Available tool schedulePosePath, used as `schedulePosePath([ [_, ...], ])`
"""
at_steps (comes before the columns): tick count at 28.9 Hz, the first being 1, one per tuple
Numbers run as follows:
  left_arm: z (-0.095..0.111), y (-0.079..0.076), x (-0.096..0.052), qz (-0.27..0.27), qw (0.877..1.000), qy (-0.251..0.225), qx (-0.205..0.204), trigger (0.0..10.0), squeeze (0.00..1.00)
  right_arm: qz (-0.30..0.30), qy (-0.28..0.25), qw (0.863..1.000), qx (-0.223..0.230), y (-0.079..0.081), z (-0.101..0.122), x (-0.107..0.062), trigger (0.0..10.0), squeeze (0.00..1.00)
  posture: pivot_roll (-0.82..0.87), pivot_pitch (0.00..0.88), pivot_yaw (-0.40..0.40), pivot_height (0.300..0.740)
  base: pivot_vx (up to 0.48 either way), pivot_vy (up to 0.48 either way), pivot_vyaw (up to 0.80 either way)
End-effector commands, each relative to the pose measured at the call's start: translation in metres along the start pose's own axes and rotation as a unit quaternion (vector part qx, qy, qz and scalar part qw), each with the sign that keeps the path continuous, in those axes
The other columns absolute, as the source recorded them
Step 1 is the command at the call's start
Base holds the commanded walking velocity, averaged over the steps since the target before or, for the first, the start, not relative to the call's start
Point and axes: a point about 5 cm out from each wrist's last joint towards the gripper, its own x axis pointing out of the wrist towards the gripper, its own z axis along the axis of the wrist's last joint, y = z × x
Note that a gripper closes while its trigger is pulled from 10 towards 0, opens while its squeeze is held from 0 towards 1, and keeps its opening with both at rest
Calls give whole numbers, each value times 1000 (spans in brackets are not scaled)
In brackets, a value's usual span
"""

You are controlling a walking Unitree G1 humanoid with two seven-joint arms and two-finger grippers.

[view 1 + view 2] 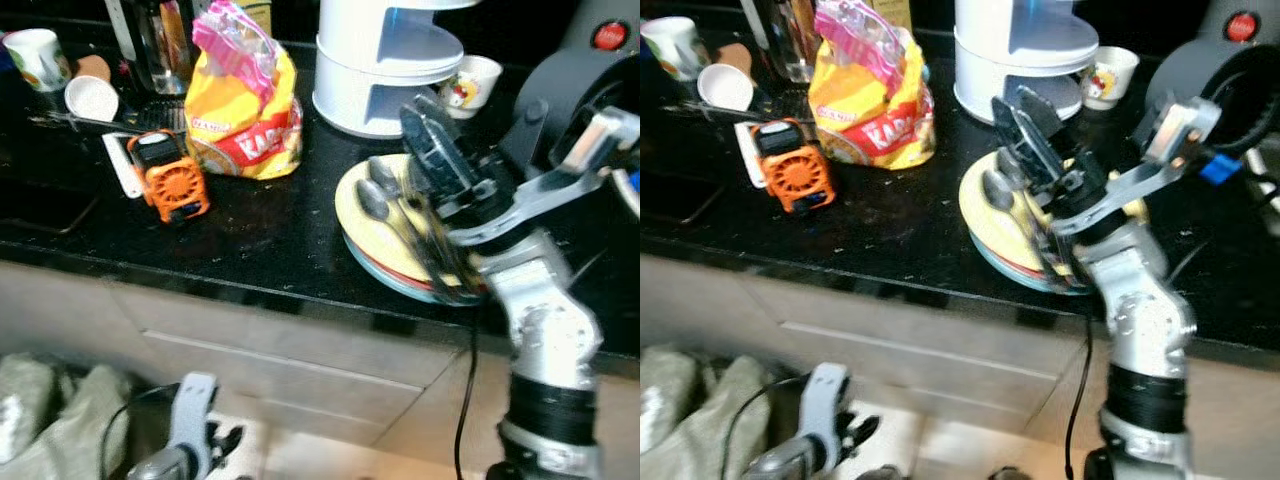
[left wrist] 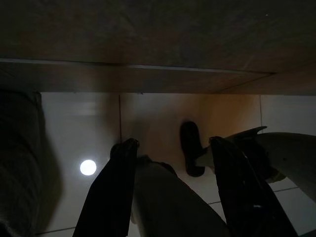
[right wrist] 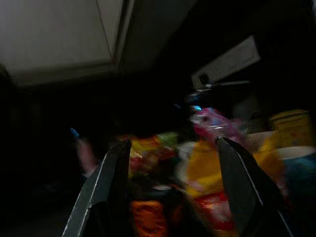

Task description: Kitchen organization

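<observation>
We see our right gripper [image 1: 1035, 135] over the stacked plates [image 1: 992, 215] at the front edge of the black worktop [image 1: 890, 225], its fingers spread with nothing between them. Two spoons [image 1: 385, 195] lie on the top plate just beside the fingertips. Beyond the fingers stand a yellow snack bag [image 1: 245, 115] and an orange fan [image 1: 175, 180], with bare worktop between. Our left gripper [image 2: 173, 173] hangs low before the drawers, fingers apart, over pale floor tiles [image 2: 74, 128].
</observation>
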Motion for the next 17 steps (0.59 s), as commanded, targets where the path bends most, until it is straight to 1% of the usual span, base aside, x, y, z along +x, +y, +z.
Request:
schedulePosePath([
  [1,-5,-3,0,-7,1000,9,5,10000,0,-19,-12,999,-41,-5,17,-4,10000,0,88,116,-3,740,0,-285,0],
  [2,-5,-4,0,-8,1000,9,8,10000,0,-25,-6,998,-52,-7,20,-4,10000,0,88,116,-3,740,0,-285,0],
  [3,-4,-4,0,-10,1000,7,5,10000,0,-34,12,997,-72,-10,24,-5,10000,0,86,119,-2,740,0,0,0],
  [4,-4,-6,1,-13,1000,3,-1,10000,0,-61,60,990,-112,-19,29,-7,10000,0,86,119,-2,740,0,0,0],
  [5,-4,-6,1,-13,1000,3,-1,10000,0,-61,60,990,-112,-19,29,-7,10000,0,86,119,-2,740,0,0,0],
  [6,-4,-6,1,-14,1000,3,-3,10000,0,-78,86,985,-130,-24,32,-9,10000,0,86,119,-2,740,0,0,0],
  [7,-5,-7,1,-15,1000,4,-2,10000,0,-97,126,974,-163,-31,34,-10,10000,0,80,123,-7,740,0,0,0],
  [8,-5,-7,1,-15,1000,4,-2,10000,0,-97,126,974,-163,-31,34,-10,10000,0,80,123,-7,740,0,0,0],
  [10,-6,-7,1,-16,1000,6,-1,10000,0,-112,204,953,-196,-38,36,-14,10000,0,79,122,-9,740,0,0,0],
  [12,-6,-7,1,-16,1000,6,-1,10000,0,-112,204,953,-196,-38,36,-14,10000,0,79,122,-9,740,0,0,0],
  [13,-7,-8,1,-16,1000,7,0,10000,0,-108,240,944,-200,-38,34,-16,10000,0,79,122,-9,740,0,0,0],
  [14,-7,-8,1,-15,1000,7,-1,10000,0,-88,275,936,-203,-34,32,-19,10000,0,80,125,-13,740,0,0,0],
  [16,-9,-7,0,-14,1000,9,-1,10000,0,-59,341,915,-208,-28,31,-28,10000,0,78,129,-14,740,0,0,0],
  [17,-11,-7,-1,-13,1000,10,-2,10000,0,-60,370,903,-209,-28,32,-32,10000,0,75,127,-17,740,0,0,0],
])
